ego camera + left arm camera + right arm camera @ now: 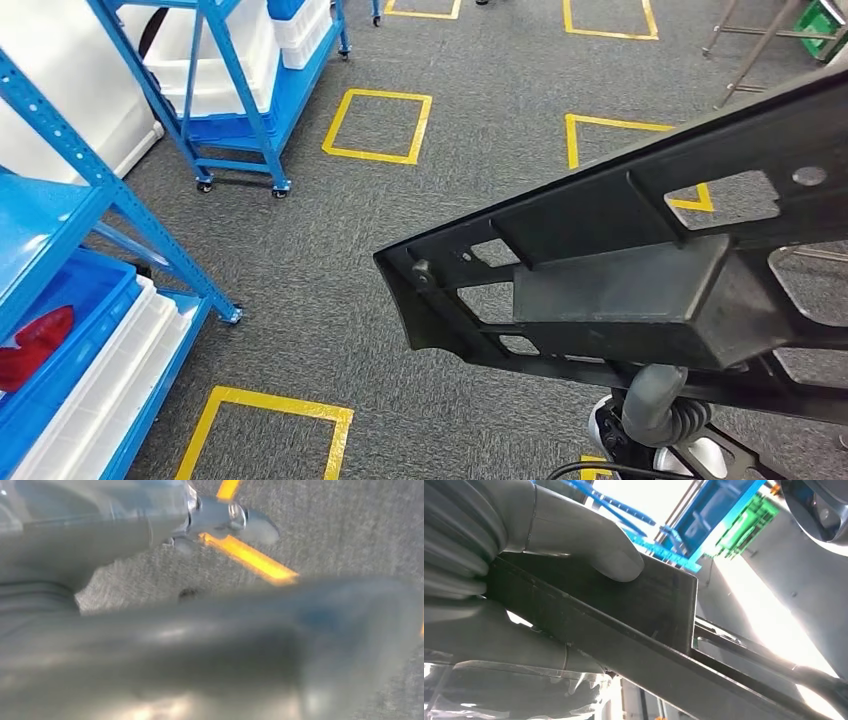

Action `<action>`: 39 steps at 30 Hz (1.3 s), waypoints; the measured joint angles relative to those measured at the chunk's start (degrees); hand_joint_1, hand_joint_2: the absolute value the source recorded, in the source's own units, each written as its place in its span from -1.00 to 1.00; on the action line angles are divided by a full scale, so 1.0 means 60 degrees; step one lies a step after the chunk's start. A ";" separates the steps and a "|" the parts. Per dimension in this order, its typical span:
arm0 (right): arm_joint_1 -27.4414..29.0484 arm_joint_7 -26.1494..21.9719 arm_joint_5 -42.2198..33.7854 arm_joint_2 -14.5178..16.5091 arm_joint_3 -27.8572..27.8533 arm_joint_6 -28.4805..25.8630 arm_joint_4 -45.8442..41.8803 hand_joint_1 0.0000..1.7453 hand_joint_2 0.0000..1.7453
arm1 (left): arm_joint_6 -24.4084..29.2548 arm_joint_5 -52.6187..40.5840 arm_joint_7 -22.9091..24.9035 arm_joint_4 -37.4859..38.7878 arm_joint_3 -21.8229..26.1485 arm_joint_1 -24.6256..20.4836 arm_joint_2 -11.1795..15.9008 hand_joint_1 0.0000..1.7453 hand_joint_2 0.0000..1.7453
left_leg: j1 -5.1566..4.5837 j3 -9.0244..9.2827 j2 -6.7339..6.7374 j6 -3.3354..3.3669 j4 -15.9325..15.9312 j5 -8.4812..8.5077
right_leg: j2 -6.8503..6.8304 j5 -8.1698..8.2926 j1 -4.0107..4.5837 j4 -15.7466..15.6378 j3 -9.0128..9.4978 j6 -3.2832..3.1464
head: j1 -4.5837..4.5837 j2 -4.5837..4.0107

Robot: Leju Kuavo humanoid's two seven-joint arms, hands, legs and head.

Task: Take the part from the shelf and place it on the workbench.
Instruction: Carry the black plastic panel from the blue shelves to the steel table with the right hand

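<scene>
A: The part (640,270) is filling the right half of the head frame, a long black plastic panel with cut-outs and a boxy block on it, running from the upper right corner down to a blunt end near centre.

B: And the right hand (549,550) is gripping it. In the right wrist frame the thick grey thumb (589,545) is pressing flat on the block's face in the upper left, with grey fingers (499,630) lying under the panel's edge. So the fingers are clamped on the part.

A: In the head frame a grey bit of that hand is poking out beneath the part at the bottom, right of centre.

B: The part is being carried in the air over the grey carpet (330,290), with yellow tape squares (378,125) showing on the floor around it.

A: What about the left hand (200,645)?

B: It is blurring across the left wrist frame, a big grey mass close to the lens, over carpet and a yellow stripe (250,557). I cannot tell whether its fingers are apart or together.

A: On the left edge of the head frame a blue shelf (60,150) is standing, holding a blue bin (70,330) with something red (35,345) inside and a white bin (110,390) beside it.

B: A second blue rack (240,110) is sitting at the upper left on casters.
</scene>
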 joint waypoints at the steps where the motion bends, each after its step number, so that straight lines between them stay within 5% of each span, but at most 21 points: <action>1: 0.0006 0.0000 -0.0005 0.0003 -0.0037 0.0008 0.0023 1.00 1.00 | -0.0010 -0.0020 0.0016 0.0001 0.0000 0.0022 0.0000 -1.00 -1.00 | 0.0003 -0.0259 -0.0050 -0.0015 0.0480 -0.0124 | 0.0138 -0.0003 0.0005 0.0007 0.0002 -0.0007 | 0.0000 0.0000; 3: 0.0003 0.0000 -0.0013 0.0006 -0.0106 0.0004 0.0096 1.00 1.00 | -0.0054 -0.0036 0.0027 0.0001 0.0000 0.0041 0.0009 -1.00 -1.00 | 0.0011 -0.0334 -0.0098 -0.0019 0.0425 0.0212 | 0.0428 -0.0012 0.0006 0.0038 0.0017 0.0002 | 0.0000 0.0001; 6: -0.0092 0.0000 -0.0056 0.0013 -0.0154 -0.0034 0.0238 1.00 1.00 | -0.0080 -0.0017 0.0023 0.0001 0.0007 0.0019 0.0052 -1.00 -1.00 | 0.0065 0.0348 -0.0612 0.0036 -0.1362 0.1202 | 0.0824 -0.0056 -0.0007 0.0144 0.0000 0.0088 | 0.0000 0.0000; 8: -0.0197 0.0004 -0.0110 0.0024 -0.0175 -0.0035 0.0343 1.00 1.00 | -0.0046 0.0020 0.0035 0.0001 0.0022 0.0011 0.0070 -1.00 -1.00 | 0.0066 0.0537 -0.0900 0.0087 -0.1878 0.1318 | 0.1038 -0.0043 -0.0037 0.0191 -0.0083 0.0205 | 0.0000 0.0002; 10: -0.0255 0.0008 -0.0146 0.0036 -0.0203 0.0016 0.0435 1.00 1.00 | 0.0002 0.0051 0.0055 0.0001 0.0036 -0.0019 0.0069 -1.00 -1.00 | 0.0041 0.0563 -0.0745 0.0182 -0.1940 0.1354 | 0.1188 0.0001 -0.0073 0.0178 -0.0142 0.0341 | 0.0000 0.0002; 12: -0.0336 0.0006 -0.0178 0.0046 -0.0238 0.0077 0.0517 1.00 1.00 | 0.0056 0.0074 0.0075 -0.0001 0.0049 -0.0053 0.0066 -1.00 -1.00 | 0.0050 0.0612 -0.0526 0.0319 -0.2037 0.1423 | 0.0795 -0.0148 -0.0058 0.0412 -0.0271 0.0430 | 0.0001 0.0000; 14: -0.0462 0.0004 -0.0217 0.0054 -0.0264 0.0108 0.0614 1.00 1.00 | 0.0114 0.0110 0.0111 -0.0003 0.0069 -0.0041 0.0071 -1.00 -1.00 | 0.0034 0.0632 -0.0278 0.0412 -0.2089 0.1448 | 0.0197 -0.0650 -0.0058 0.1349 -0.0730 0.0490 | 0.0001 0.0001; 16: -0.0526 0.0005 -0.0246 0.0067 -0.0277 0.0107 0.0725 1.00 1.00 | 0.0151 0.0149 0.0152 -0.0003 0.0100 -0.0009 0.0080 -1.00 -1.00 | -0.0001 0.0628 -0.0013 0.0441 -0.2085 0.1429 | 0.0028 -0.1108 -0.0106 0.2553 -0.1337 0.0548 | 0.0000 0.0001; 17: -0.0532 0.0005 -0.0256 0.0073 -0.0287 0.0073 0.0781 1.00 1.00 | 0.0165 0.0172 0.0164 -0.0003 0.0116 -0.0005 0.0084 -1.00 -1.00 | -0.0011 0.0630 0.0118 0.0441 -0.2083 0.1415 | 0.0008 -0.1122 -0.0126 0.2824 -0.1478 0.0566 | 0.0000 0.0000; 19: -0.0536 0.0006 -0.0280 0.0076 -0.0354 -0.0107 0.0908 1.00 1.00 | 0.0211 0.0211 0.0169 -0.0003 0.0145 -0.0014 0.0086 -1.00 -1.00 | -0.0017 0.0660 0.0346 0.0418 -0.2081 0.1378 | -0.0096 -0.0682 -0.0140 0.2231 -0.1168 0.0565 | 0.0000 0.0000; 21: -0.0545 0.0007 -0.0291 0.0077 -0.0461 -0.0350 0.1020 1.00 1.00 | 0.0257 0.0228 0.0169 -0.0003 0.0181 -0.0016 0.0085 -1.00 -1.00 | -0.0041 0.0722 0.0534 0.0352 -0.2072 0.1317 | -0.0529 -0.0183 -0.0079 0.0892 -0.0449 0.0486 | 0.0000 0.0000; 23: -0.0553 0.0005 -0.0279 0.0088 -0.0543 -0.0500 0.1087 1.00 1.00 | 0.0274 0.0203 0.0178 -0.0002 0.0220 -0.0009 0.0084 -1.00 -1.00 | -0.0074 0.0773 0.0710 0.0252 -0.2060 0.1253 | -0.0813 -0.0050 0.0022 0.0204 -0.0104 0.0371 | 0.0000 0.0001; 26: -0.0539 0.0005 -0.0244 0.0099 -0.0612 -0.0598 0.1134 1.00 1.00 | 0.0270 0.0134 0.0222 -0.0003 0.0249 -0.0033 0.0082 -1.00 -1.00 | -0.0063 0.0853 0.0897 0.0088 -0.2047 0.1152 | -0.0505 -0.0041 0.0053 0.0121 -0.0105 0.0222 | 0.0000 0.0002; 28: -0.0545 0.0000 -0.0221 0.0106 -0.0621 -0.0634 0.1143 1.00 1.00 | 0.0255 0.0086 0.0232 -0.0002 0.0253 -0.0043 0.0079 -1.00 -1.00 | -0.0016 0.0699 0.0517 0.0001 -0.1581 0.0818 | -0.0281 0.0004 0.0002 0.0033 -0.0047 0.0102 | 0.0000 0.0002; 31: -0.0518 -0.0002 -0.0204 0.0127 -0.0618 -0.0673 0.1194 1.00 1.00 | 0.0221 0.0028 0.0238 0.0004 0.0253 0.0004 0.0066 -1.00 -1.00 | 0.0019 -0.0200 -0.0036 -0.0048 0.0243 0.0016 | 0.0091 0.0014 -0.0001 0.0014 -0.0027 0.0017 | 0.0000 0.0000; 33: -0.0487 0.0000 -0.0195 0.0130 -0.0618 -0.0718 0.1241 1.00 1.00 | 0.0205 -0.0006 0.0240 0.0005 0.0254 0.0030 0.0063 -1.00 -1.00 | 0.0020 -0.0491 -0.0079 -0.0055 0.0655 0.0105 | 0.0379 0.0012 0.0009 0.0029 -0.0019 0.0014 | 0.0000 0.0001; 35: -0.0477 0.0000 -0.0189 0.0131 -0.0618 -0.0799 0.1269 1.00 1.00 | 0.0195 -0.0049 0.0248 0.0005 0.0255 0.0020 0.0066 -1.00 -1.00 | 0.0032 -0.0131 -0.0207 -0.0026 -0.0319 0.0823 | 0.0661 -0.0002 -0.0003 0.0061 0.0002 0.0040 | 0.0000 0.0001; 36: -0.0479 -0.0001 -0.0170 0.0130 -0.0618 -0.0852 0.1277 1.00 1.00 | 0.0202 -0.0071 0.0253 0.0005 0.0254 0.0012 0.0068 -1.00 -1.00 | 0.0048 0.0129 -0.0442 0.0001 -0.0964 0.1131 | 0.0788 -0.0015 0.0000 0.0094 -0.0003 0.0074 | 0.0000 0.0000; 39: -0.0489 -0.0001 -0.0072 0.0129 -0.0618 -0.0984 0.1291 1.00 1.00 | 0.0244 -0.0134 0.0280 0.0005 0.0250 0.0013 0.0070 -1.00 -1.00 | 0.0076 0.0492 -0.0912 0.0077 -0.1889 0.1362 | 0.1113 -0.0007 -0.0029 0.0180 -0.0120 0.0248 | 0.0000 0.0001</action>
